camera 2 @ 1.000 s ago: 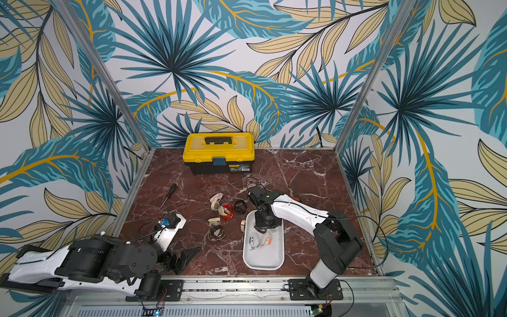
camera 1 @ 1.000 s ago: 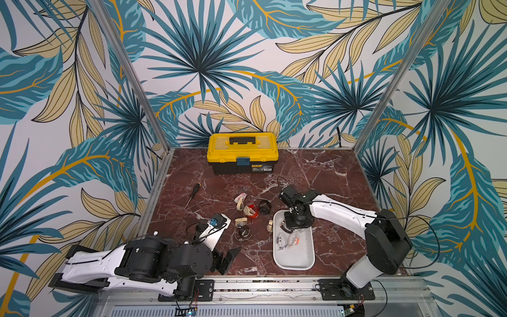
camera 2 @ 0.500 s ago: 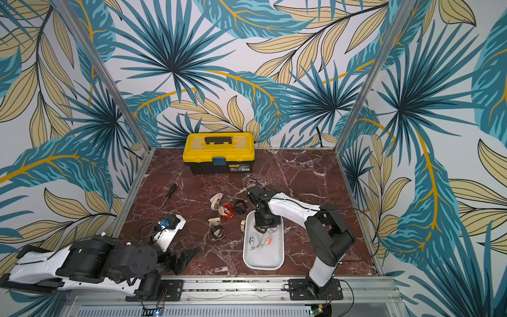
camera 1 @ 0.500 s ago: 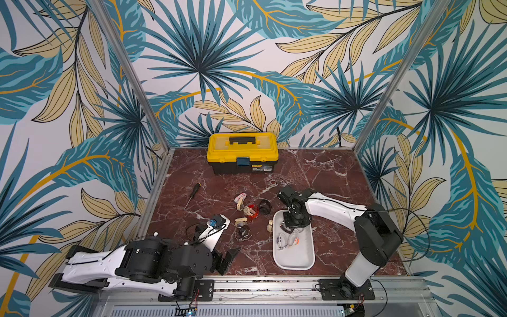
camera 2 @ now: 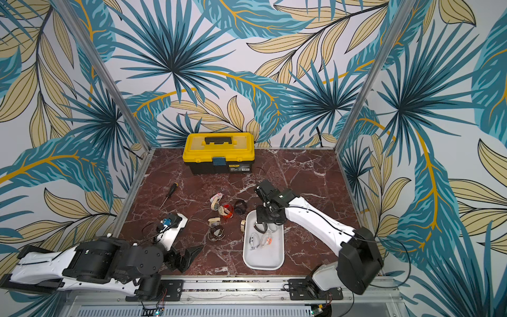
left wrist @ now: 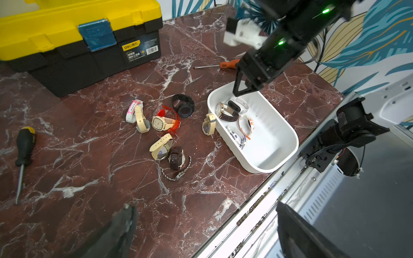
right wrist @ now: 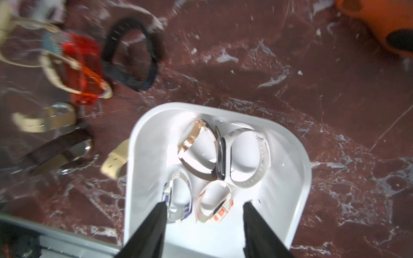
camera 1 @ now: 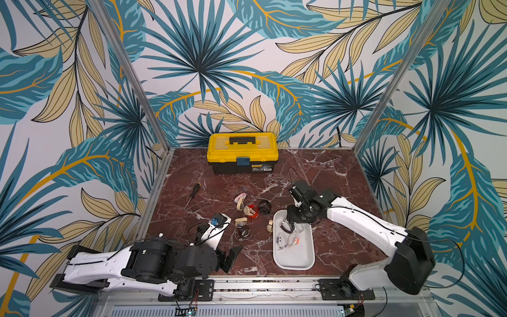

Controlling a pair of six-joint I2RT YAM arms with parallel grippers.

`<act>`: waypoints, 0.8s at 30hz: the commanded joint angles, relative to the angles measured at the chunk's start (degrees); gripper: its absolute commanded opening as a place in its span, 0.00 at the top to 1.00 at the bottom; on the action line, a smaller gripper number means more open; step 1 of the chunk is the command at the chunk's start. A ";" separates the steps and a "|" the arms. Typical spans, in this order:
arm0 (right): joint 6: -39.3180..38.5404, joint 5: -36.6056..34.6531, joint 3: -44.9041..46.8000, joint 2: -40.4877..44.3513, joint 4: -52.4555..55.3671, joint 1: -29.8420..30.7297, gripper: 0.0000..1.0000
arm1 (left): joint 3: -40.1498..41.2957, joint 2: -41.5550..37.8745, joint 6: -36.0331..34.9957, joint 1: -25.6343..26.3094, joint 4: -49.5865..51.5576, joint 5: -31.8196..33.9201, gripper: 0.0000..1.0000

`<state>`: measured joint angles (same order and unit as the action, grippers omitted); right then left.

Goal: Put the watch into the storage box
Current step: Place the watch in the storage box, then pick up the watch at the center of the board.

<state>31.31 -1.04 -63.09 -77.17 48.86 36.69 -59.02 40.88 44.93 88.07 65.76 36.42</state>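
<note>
Worryingly, the right gripper (right wrist: 205,203), jaws apart and empty, is hovering low over the shallow glossy white storage box (right wrist: 290,178) where the white-banded, black-faced watch (right wrist: 221,156) is lying, apparently directly beneath, risking a fingertip (right wrist: 161,214) hooking its strap.

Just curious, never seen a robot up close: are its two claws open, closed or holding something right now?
Left gripper: open, holding nothing.
Right gripper: open, empty, over the storage box.

Your R gripper (right wrist: 205,203) opened over the storage box (camera 1: 307,260) — watch (right wrist: 220,154) dropped in, no longer held.
</note>
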 commanded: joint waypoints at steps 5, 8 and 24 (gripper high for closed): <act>-0.46 9.06 6.57 22.79 0.98 0.97 0.11 | 6.79 3.65 7.86 -14.08 -4.11 -12.69 0.00; 0.11 14.00 9.92 31.84 -0.61 1.45 0.07 | 10.47 6.37 8.23 -21.15 -9.55 -19.37 0.00; 2.40 16.80 15.38 44.60 0.44 2.16 0.00 | 5.54 32.96 -2.79 -31.11 -12.99 -20.58 0.11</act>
<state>33.82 15.53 -48.84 -32.25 48.77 38.57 -49.91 71.99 44.84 57.41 52.51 13.37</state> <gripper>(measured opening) 0.994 0.894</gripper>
